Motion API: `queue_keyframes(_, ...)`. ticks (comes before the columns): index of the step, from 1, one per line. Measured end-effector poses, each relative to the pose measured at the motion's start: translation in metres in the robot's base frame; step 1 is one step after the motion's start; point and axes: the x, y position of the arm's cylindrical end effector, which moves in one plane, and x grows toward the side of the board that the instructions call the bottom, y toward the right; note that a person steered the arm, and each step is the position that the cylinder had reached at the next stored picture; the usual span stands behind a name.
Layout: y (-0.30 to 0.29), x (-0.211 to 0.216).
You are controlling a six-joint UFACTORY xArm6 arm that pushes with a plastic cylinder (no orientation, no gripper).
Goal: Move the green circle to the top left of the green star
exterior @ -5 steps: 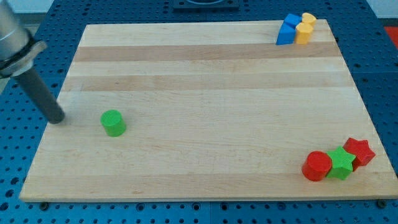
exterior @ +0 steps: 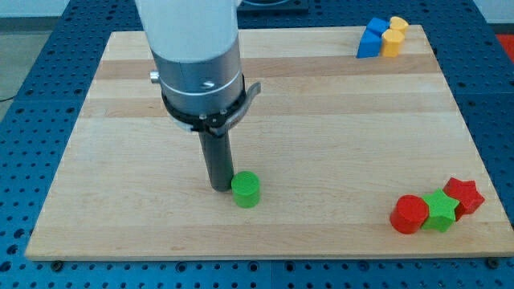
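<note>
Green circle touching my tip on its right; green star far right, slightly lower; bare rod, no jaws.

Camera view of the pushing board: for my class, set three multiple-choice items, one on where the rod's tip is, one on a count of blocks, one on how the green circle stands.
1. Where is my tip relative to the green circle?
A. At its left side, close against it
B. Far off at the view's top right
C. Below the red star

2. How many red blocks lie on the board?
A. None
B. Two
C. Four

3. How does the green circle stand with the green star?
A. Touching it
B. Stacked on it
C. Well apart, to the view's left of it

Answers:
1 A, the rod ends right beside the circle's left edge.
2 B, the red circle and the red star flank the green star.
3 C, bare wood lies between them.
</note>
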Motion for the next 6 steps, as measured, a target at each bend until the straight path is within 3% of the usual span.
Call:
queue_keyframes(2,0.03,0.029)
queue_keyframes(4,0.127,0.025)
queue_keyframes(6,0.176,-0.02)
